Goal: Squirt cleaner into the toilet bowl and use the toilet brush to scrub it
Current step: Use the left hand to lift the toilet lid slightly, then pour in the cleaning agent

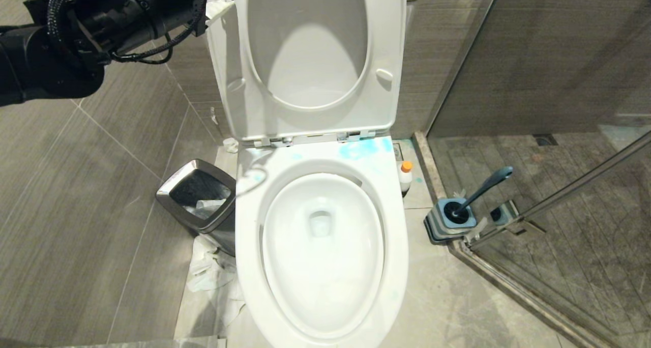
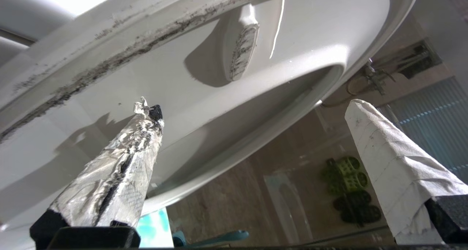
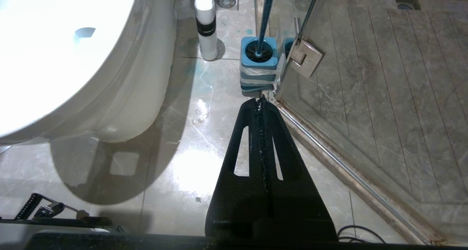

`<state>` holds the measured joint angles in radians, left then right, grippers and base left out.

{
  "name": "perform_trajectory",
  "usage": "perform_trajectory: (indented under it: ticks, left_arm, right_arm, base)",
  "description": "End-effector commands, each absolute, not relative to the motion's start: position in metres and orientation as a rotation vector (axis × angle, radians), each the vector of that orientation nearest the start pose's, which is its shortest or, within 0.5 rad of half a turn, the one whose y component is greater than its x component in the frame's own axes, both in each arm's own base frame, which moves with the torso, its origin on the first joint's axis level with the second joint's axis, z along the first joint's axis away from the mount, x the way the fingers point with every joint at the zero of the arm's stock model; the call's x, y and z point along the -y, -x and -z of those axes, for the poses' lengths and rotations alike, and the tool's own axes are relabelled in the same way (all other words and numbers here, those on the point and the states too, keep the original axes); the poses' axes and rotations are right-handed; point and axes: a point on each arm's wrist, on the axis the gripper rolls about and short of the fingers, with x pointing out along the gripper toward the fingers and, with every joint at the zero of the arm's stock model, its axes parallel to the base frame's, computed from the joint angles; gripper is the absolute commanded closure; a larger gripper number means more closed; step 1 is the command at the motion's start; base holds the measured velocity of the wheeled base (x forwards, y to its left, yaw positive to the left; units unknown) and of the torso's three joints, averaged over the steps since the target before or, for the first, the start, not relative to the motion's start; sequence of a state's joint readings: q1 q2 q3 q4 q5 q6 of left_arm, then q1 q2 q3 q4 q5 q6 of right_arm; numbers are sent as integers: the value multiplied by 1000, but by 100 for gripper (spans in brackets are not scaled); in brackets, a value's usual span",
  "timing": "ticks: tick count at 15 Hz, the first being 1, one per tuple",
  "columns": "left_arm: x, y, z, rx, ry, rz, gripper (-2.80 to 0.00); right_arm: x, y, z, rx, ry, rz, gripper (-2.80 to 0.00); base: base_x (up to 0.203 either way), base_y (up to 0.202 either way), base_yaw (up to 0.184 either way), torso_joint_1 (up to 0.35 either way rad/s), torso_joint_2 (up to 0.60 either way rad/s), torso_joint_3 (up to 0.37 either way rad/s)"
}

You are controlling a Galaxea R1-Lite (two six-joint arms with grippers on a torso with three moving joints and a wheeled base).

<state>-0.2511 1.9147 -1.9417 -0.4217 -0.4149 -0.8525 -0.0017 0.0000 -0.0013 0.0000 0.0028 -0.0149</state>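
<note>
Left gripper (image 2: 252,107) is up beside the raised toilet seat (image 1: 310,58), fingers spread wide, holding nothing. The cleaner bottle (image 3: 205,23) stands upright ahead of the right gripper (image 3: 261,101), whose fingers are pressed together, with the toilet brush (image 3: 264,16) closer, handle leaning away.
</note>
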Motion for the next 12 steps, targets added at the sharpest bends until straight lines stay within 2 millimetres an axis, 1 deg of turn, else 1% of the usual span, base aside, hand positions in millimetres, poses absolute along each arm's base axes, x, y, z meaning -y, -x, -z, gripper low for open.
perform_trajectory:
  ticks: [1, 2, 4, 6, 8, 10, 11, 12]
  left_arm:
    - [104, -347, -408, 169, 781, 777, -280]
    - [102, -342, -413, 184, 784, 773, -280]
    - [93, -318, -432, 219, 780, 793, -280]
    - [82, -285, -451, 194, 793, 800, -280]
    - [71, -244, -464, 94, 844, 773, -280]
    - [58, -202, -466, -56, 900, 709, -280]
    - [52, -187, -462, -134, 921, 661, -280]
    - [45, -178, -457, -192, 933, 609, -280]
  right_arm:
    - [0, 23, -76, 2, 15, -2, 0]
    - [0, 23, -76, 2, 15, -2, 0]
    - [0, 23, -76, 2, 15, -2, 0]
    - [0, 23, -76, 2, 15, -2, 0]
    - [0, 23, -76, 0, 15, -2, 0]
    - [0, 23, -76, 1, 15, -2, 0]
    - [0, 23, -76, 2, 15, -2, 0]
    - [0, 23, -76, 2, 14, -2, 0]
  base:
    - [0, 0, 0, 0, 0, 0]
    - [0, 0, 0, 0, 0, 0]
    - [0, 0, 0, 0, 0, 0]
    - [0, 0, 0, 0, 0, 0]
    - [0, 0, 0, 0, 0, 0]
    - [0, 0, 0, 0, 0, 0]
    - [0, 0, 0, 0, 0, 0]
    - [0, 0, 0, 0, 0, 0]
